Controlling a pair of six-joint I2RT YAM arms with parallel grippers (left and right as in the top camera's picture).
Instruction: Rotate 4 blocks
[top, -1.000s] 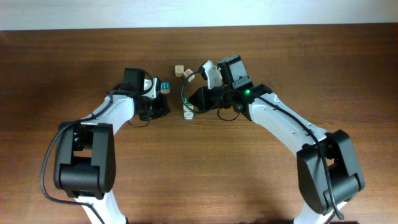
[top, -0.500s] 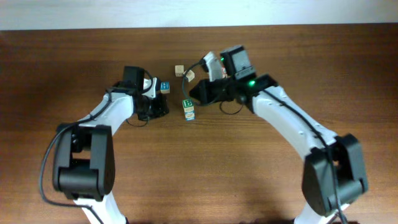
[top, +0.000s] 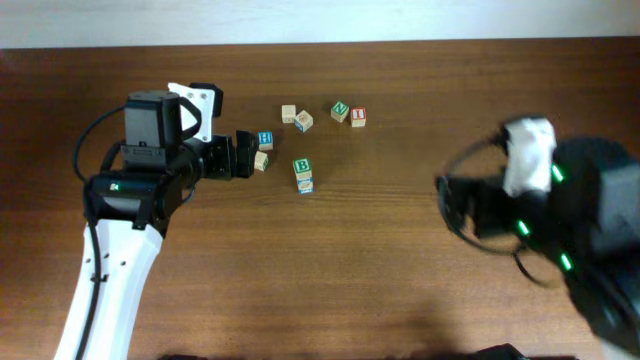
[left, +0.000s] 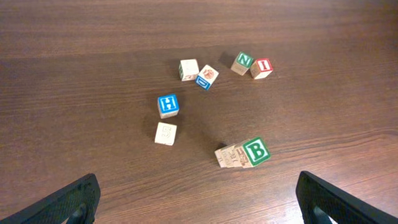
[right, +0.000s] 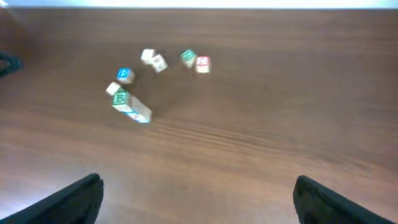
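Seven or so blocks (left: 167, 104) loose on table (left: 74, 93), ahead of left hand (left: 196, 199) and right hand (right: 198, 193), both spread, empty.

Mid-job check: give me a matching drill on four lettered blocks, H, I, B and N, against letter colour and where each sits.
Things:
1. H block
2. I block
3. B block
4. N block

Descriptions:
a. red letter
b. green letter, well away from the I block
c. blue letter
d. green letter, right beside the I block

Pairs: 1-c, 2-a, 3-b, 4-d
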